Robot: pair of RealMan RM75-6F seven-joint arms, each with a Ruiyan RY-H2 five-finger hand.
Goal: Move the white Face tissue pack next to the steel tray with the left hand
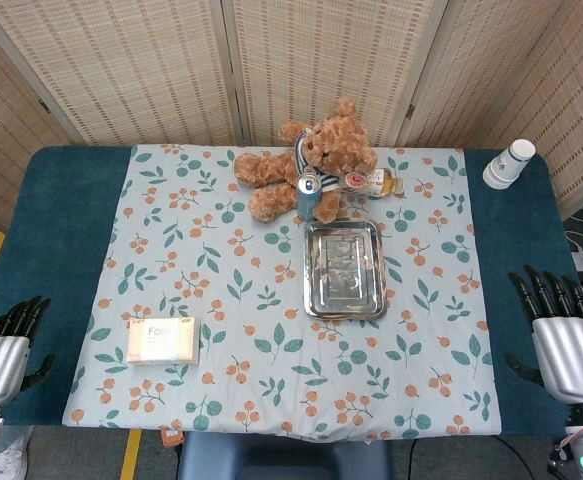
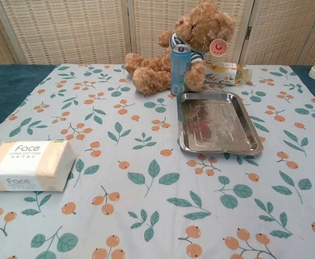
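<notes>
The white Face tissue pack (image 1: 162,341) (image 2: 29,165) lies flat on the patterned cloth near the table's front left. The steel tray (image 1: 344,269) (image 2: 218,122) sits empty at mid-table, well to the right of the pack. My left hand (image 1: 7,355) hovers at the table's left front edge, left of the pack and apart from it, fingers apart and holding nothing. My right hand (image 1: 563,337) is at the right front edge, fingers spread, empty. Neither hand shows in the chest view.
A brown teddy bear (image 1: 311,160) (image 2: 185,46) sits behind the tray with a blue can (image 1: 309,194) (image 2: 179,69) and a lying bottle (image 1: 374,182) (image 2: 226,73) beside it. Stacked paper cups (image 1: 509,163) stand at the far right. A folding screen backs the table.
</notes>
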